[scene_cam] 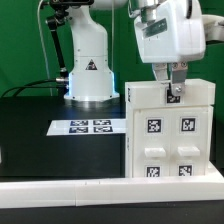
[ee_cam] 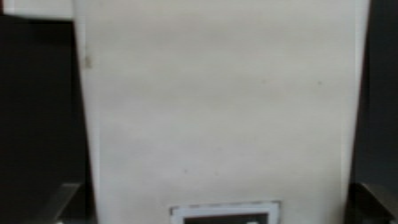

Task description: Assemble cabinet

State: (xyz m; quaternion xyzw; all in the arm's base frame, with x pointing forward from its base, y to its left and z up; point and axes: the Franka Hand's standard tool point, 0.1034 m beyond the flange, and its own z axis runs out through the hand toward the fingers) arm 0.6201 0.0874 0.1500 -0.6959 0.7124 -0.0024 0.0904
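While the arm is hanging over the cabinet (scene_cam: 168, 130), I am reading this as a late step of the assembly: the white box is standing upright on the black desk (scene_cam: 40, 135), toward the exterior view's right and near the front rail, with four square tags showing on its near face. The end effector (scene_cam: 175, 90) is sitting right at the cabinet's top edge, its fingers appearing fairly wide open around a small tagged spot there, though I cannot tell whether they are actually pinching anything or only resting against it. On the wrist view, a broad white panel of the cabinet (ee_cam: 214, 110) is filling nearly everything, so the camera is looking at it from very close.

My judgement is that I am seating or pressing a top piece. Next I am expecting to open the fingers, keeping the box from tipping or sliding. The marker board (scene_cam: 88, 127) is lying just beside the cabinet, on its left.
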